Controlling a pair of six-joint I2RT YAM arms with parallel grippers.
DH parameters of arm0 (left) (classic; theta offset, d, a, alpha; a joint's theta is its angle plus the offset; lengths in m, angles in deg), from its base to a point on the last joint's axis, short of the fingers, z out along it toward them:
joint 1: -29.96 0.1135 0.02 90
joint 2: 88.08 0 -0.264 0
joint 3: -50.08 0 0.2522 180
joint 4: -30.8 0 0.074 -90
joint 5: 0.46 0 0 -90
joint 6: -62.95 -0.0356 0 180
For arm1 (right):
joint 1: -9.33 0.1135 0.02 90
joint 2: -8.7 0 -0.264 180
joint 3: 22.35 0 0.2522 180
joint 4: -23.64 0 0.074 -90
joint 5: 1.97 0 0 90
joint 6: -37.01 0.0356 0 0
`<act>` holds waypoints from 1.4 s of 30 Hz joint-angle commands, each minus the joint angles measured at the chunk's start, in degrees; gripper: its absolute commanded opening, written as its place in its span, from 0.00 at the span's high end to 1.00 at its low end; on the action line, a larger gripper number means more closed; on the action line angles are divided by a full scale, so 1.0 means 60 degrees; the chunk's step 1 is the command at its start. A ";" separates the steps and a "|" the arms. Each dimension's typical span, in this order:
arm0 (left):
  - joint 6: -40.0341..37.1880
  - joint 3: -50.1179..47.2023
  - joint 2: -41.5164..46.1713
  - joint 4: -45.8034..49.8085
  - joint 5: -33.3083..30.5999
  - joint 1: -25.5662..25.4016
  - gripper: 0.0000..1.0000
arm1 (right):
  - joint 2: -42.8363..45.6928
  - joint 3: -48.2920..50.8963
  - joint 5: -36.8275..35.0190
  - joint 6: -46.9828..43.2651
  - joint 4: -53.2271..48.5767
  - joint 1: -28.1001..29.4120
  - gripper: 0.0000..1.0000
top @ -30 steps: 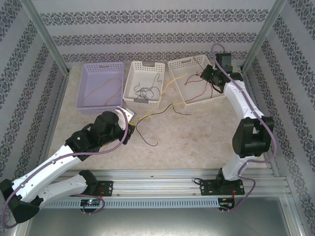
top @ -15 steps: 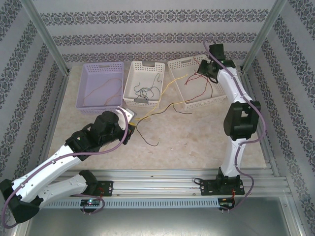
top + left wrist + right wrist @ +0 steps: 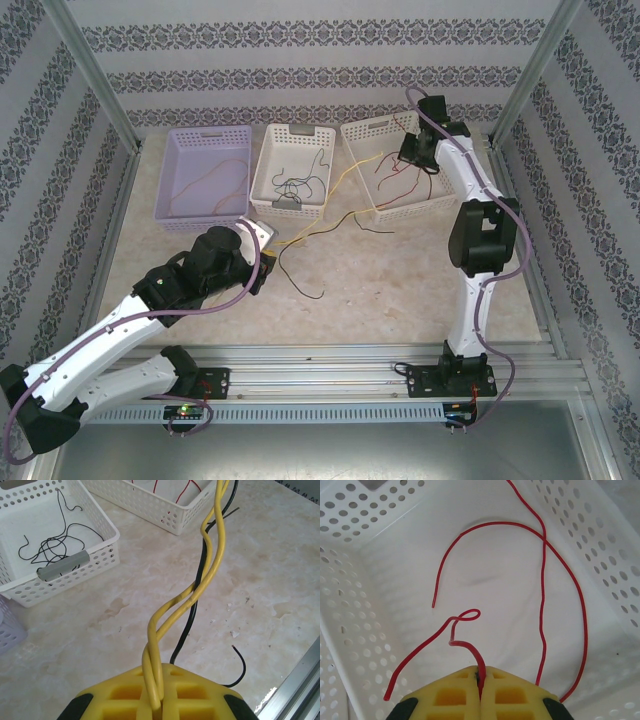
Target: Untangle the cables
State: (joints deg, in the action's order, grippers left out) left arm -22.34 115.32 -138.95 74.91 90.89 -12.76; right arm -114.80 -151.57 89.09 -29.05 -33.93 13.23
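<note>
Twisted yellow cables (image 3: 151, 660) are being pinched by the closed left gripper (image 3: 159, 700) above the tabletop (image 3: 270, 570); a red cable (image 3: 469, 649) is being clamped by the closed right gripper (image 3: 480, 680) inside a white basket (image 3: 360, 540).

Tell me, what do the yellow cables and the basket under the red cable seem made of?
Yellow cables: probably wire in glossy plastic insulation; they hold smooth twisted curves. Basket: likely moulded white plastic, smooth and faintly shiny, with round holes.

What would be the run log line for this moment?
left gripper: shut on twisted yellow cables | right gripper: shut on red cable above white basket | black cable: crossing yellow pair
</note>
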 commanded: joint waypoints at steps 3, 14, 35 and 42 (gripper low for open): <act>-0.0008 -0.0021 0.0059 -0.0385 0.0126 0.0059 1.00 | 0.0461 -0.0226 -0.0105 -0.0062 -0.0158 0.0170 0.91; -0.0005 -0.0008 -0.0062 -0.0355 0.0172 0.0059 1.00 | 0.1234 0.0267 0.0183 0.0286 0.0121 0.0215 0.77; 0.0183 -0.0005 -0.0386 -0.0547 0.0184 0.0059 1.00 | 0.9179 0.7313 0.1813 0.1930 0.4099 0.1663 0.56; 0.0884 0.0977 -0.1373 -0.0671 0.0880 0.0059 1.00 | 1.2768 0.9886 0.2799 0.2048 0.3846 0.1887 0.51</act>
State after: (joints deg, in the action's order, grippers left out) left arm -20.04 117.14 -146.08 74.30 93.58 -12.76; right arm -43.99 -95.86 102.51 -17.53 -11.31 23.86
